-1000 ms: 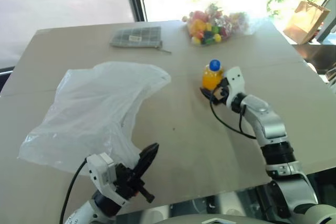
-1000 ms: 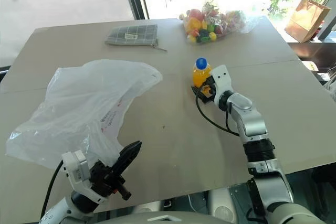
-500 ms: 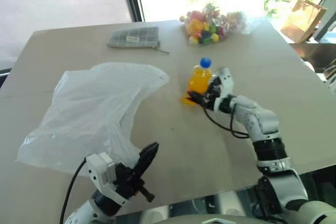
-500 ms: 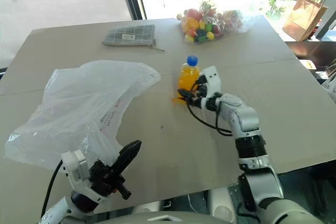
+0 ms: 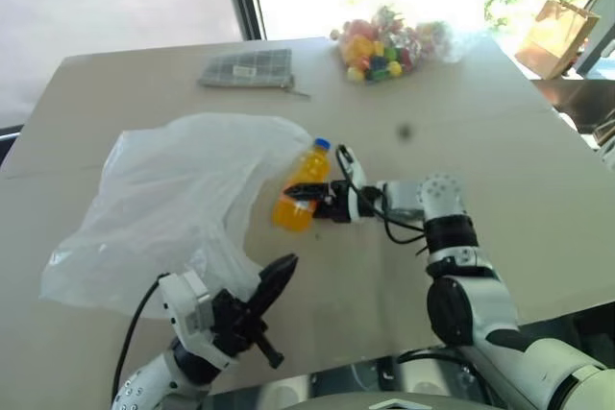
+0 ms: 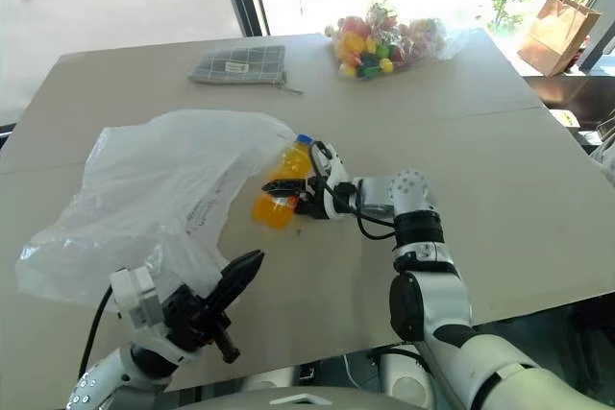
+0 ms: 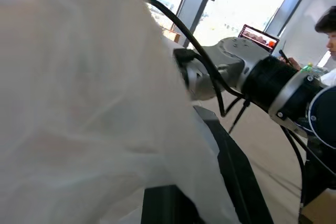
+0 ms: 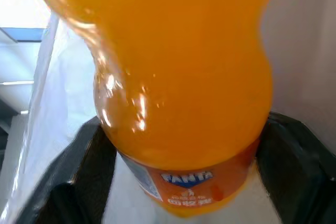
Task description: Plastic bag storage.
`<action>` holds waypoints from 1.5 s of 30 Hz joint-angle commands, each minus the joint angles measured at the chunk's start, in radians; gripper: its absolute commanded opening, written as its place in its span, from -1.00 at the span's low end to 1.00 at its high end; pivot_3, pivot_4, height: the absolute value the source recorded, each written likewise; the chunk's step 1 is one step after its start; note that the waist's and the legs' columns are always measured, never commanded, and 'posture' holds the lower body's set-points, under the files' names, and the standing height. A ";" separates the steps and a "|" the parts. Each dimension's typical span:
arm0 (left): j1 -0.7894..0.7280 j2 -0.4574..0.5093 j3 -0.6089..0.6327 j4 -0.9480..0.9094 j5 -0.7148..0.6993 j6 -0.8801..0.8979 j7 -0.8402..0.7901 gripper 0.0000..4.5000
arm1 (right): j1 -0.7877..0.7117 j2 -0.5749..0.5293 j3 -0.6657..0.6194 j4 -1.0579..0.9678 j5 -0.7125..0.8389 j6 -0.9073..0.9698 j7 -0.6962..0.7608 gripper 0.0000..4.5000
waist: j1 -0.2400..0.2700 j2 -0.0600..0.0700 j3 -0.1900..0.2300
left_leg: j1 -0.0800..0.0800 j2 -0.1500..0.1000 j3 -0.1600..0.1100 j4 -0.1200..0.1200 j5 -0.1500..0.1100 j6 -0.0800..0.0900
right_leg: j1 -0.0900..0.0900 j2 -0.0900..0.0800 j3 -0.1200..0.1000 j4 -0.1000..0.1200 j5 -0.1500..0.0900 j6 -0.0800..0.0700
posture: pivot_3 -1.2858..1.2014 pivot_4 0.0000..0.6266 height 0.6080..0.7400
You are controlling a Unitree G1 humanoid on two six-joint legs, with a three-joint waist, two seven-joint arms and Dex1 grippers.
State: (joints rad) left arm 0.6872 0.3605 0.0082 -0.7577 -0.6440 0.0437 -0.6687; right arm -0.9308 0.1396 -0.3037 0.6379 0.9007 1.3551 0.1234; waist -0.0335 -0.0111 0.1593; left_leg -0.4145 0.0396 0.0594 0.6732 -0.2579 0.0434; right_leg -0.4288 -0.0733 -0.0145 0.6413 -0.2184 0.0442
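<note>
The plastic bag, milky and crinkled, lies spread over the left of the table, and its rim reaches toward the middle. An orange drink bottle with a blue cap lies on its side at that rim, cap pointing away. My right gripper is opening around the bottle's waist, reaching in from the right. In the right wrist view the bottle sits between the two black fingers. At the table's near edge my left gripper is shut, with the bag's near corner gathered into it; bag film drapes over its fingers.
A grey checked pouch and a clear bag of colourful sweets lie at the table's far side. A brown paper bag stands beyond the far right corner. A person sits in the background of the left wrist view.
My right gripper carried the orange bottle left across the table to the bag's rim and tipped it from upright onto its side. The left gripper and the bag kept still.
</note>
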 commanded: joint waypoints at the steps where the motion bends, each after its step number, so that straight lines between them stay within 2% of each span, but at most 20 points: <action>1: 0.035 -0.023 -0.029 -0.007 0.031 -0.043 0.002 -1.00 | -0.143 0.404 0.043 0.003 0.060 -0.043 -0.035 0.98 | -0.007 0.000 0.000 | 0.000 0.001 0.000 0.000 0.000 0.000 | 0.000 0.001 0.000 0.000 0.000 0.000 | 0.03 -0.52 1.00; 4: 0.052 -0.036 -0.036 0.001 0.049 -0.060 0.000 -1.00 | -0.144 0.397 0.158 -0.063 0.057 -0.062 -0.001 0.98 | -0.009 0.000 0.000 | 0.000 0.002 0.000 -0.001 0.000 0.000 | -0.002 0.002 0.000 0.000 0.000 0.000 | 0.03 -0.52 1.00; 7: 0.058 -0.043 -0.035 0.010 0.055 -0.071 -0.002 -1.00 | -0.099 0.325 0.333 -0.171 0.024 -0.098 0.095 0.98 | -0.011 0.000 0.000 | 0.000 0.002 -0.002 -0.002 0.000 0.000 | -0.003 0.001 0.002 0.000 0.000 0.000 | 0.03 -0.52 1.00; 10: 0.056 -0.044 -0.034 0.025 0.058 -0.079 -0.007 -1.00 | -0.058 0.225 0.463 -0.257 -0.009 -0.159 0.207 0.98 | -0.011 0.000 0.000 | -0.001 0.002 -0.002 -0.002 0.000 0.000 | -0.004 0.001 0.003 0.000 0.000 0.001 | 0.03 -0.52 1.00; 12: 0.056 -0.043 -0.033 0.033 0.059 -0.083 -0.010 -1.00 | -0.043 0.107 0.541 -0.305 -0.069 -0.250 0.313 0.98 | -0.009 0.000 0.000 | -0.001 0.002 -0.002 -0.002 0.000 0.000 | -0.004 0.001 0.002 0.000 0.000 0.001 | 0.03 -0.52 1.00; 14: 0.055 -0.043 -0.030 0.044 0.060 -0.088 -0.014 -1.00 | -0.052 0.017 0.565 -0.307 -0.129 -0.343 0.394 0.98 | -0.008 -0.001 0.000 | -0.001 0.002 -0.003 -0.002 0.000 0.000 | -0.004 0.001 0.002 0.000 0.000 0.000 | 0.03 -0.52 1.00; 19: 0.041 -0.043 -0.027 0.074 0.063 -0.095 -0.015 -1.00 | -0.123 -0.099 0.534 -0.213 -0.262 -0.561 0.559 0.98 | -0.006 -0.001 0.000 | -0.001 0.001 -0.002 -0.001 0.000 0.000 | -0.003 0.001 0.002 0.000 0.000 0.000 | 0.03 -0.52 1.00; 23: 0.025 -0.041 -0.019 0.096 0.066 -0.097 -0.014 -1.00 | -0.215 -0.189 0.569 -0.001 -0.491 -0.942 0.662 0.98 | -0.008 -0.001 0.000 | -0.001 0.001 -0.001 -0.001 0.000 0.000 | -0.003 0.001 0.002 0.000 0.000 0.000 | 0.03 -0.52 1.00; 27: -0.025 -0.037 -0.017 0.122 0.070 -0.088 -0.012 -1.00 | -0.273 -0.195 0.632 0.263 -0.719 -1.350 0.689 0.98 | -0.013 -0.001 0.000 | 0.000 0.002 0.004 -0.003 0.000 0.000 | -0.004 0.002 0.003 0.000 0.000 0.000 | 0.03 -0.52 1.00; 30: -0.060 -0.032 -0.014 0.137 0.071 -0.081 -0.011 -1.00 | -0.310 -0.150 0.611 0.425 -0.782 -1.465 0.668 0.98 | -0.017 0.000 0.000 | 0.000 0.003 0.005 -0.004 0.000 0.000 | -0.005 0.003 0.004 0.000 0.002 0.003 | 0.03 -0.52 1.00; 38: -0.106 -0.011 -0.033 0.152 0.087 -0.071 -0.024 -1.00 | -0.416 -0.034 0.515 0.638 -0.841 -1.503 0.614 0.98 | -0.010 0.000 0.001 | 0.000 0.004 0.007 -0.004 0.000 0.000 | -0.006 0.002 0.005 0.000 0.000 0.000 | 0.03 -0.52 1.00; 45: -0.116 -0.016 -0.037 0.149 0.100 -0.084 -0.016 -1.00 | -0.459 0.000 0.547 0.698 -0.996 -1.456 0.493 0.98 | -0.008 0.000 0.001 | -0.001 0.003 0.007 -0.004 0.000 -0.001 | -0.006 0.001 0.004 0.000 0.000 0.000 | 0.03 -0.52 1.00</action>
State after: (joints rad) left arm 0.5677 0.3459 -0.0209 -0.5930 -0.5492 -0.0244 -0.6797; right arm -1.3551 0.1285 0.2366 1.3387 -0.0634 -0.1148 0.6421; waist -0.0419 -0.0108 0.1606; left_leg -0.4151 0.0427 0.0662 0.6694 -0.2579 0.0428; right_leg -0.4346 -0.0722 -0.0099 0.6413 -0.2184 0.0438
